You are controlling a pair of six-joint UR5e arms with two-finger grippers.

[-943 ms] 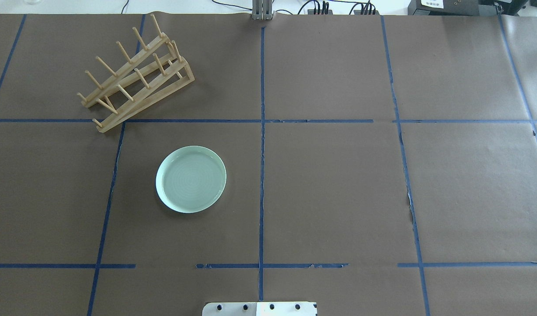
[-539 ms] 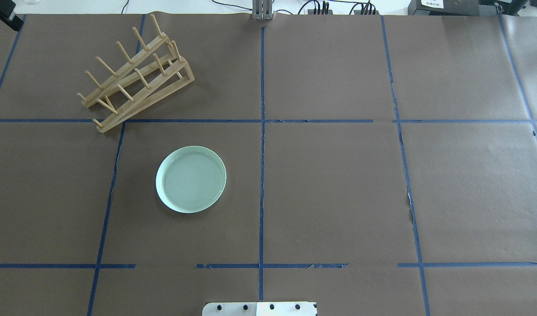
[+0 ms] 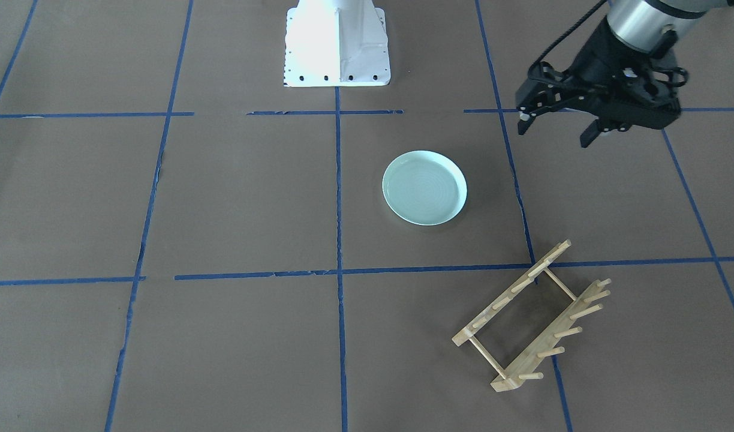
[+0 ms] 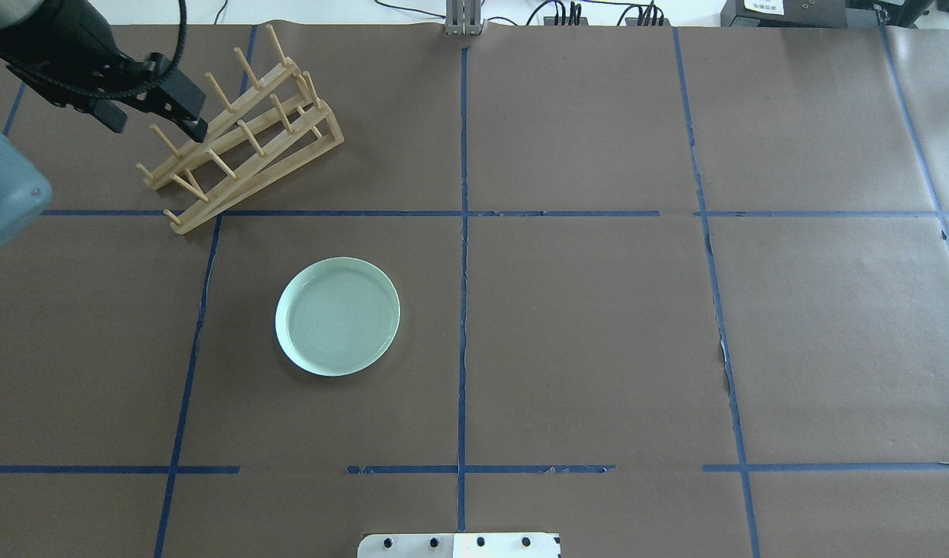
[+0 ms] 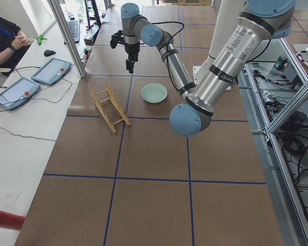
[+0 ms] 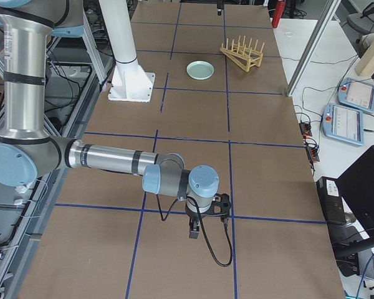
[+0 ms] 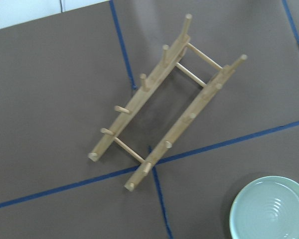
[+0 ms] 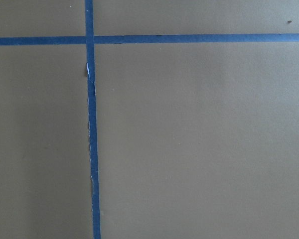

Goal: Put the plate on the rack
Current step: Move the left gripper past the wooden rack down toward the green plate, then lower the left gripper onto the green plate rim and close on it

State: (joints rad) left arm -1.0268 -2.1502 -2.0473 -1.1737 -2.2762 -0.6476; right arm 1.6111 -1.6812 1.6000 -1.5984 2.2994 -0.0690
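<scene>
We record that the left gripper (image 4: 157, 127), absent a moment ago, has entered at far left, jaws spread and empty, over the rack (image 4: 242, 139). The plate (image 4: 337, 316) lies flat, unmoved, well apart towards centre. The approach has only begun. The right gripper is empty; whether it is open or closed we cannot tell.

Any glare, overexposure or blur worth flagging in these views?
Front-facing view: the base is blown out white. Left wrist view: the rack looks slightly soft. Overhead view: the left arm's elbow is an out-of-focus blob at the edge; the plate is sharp, without strong glare.
</scene>
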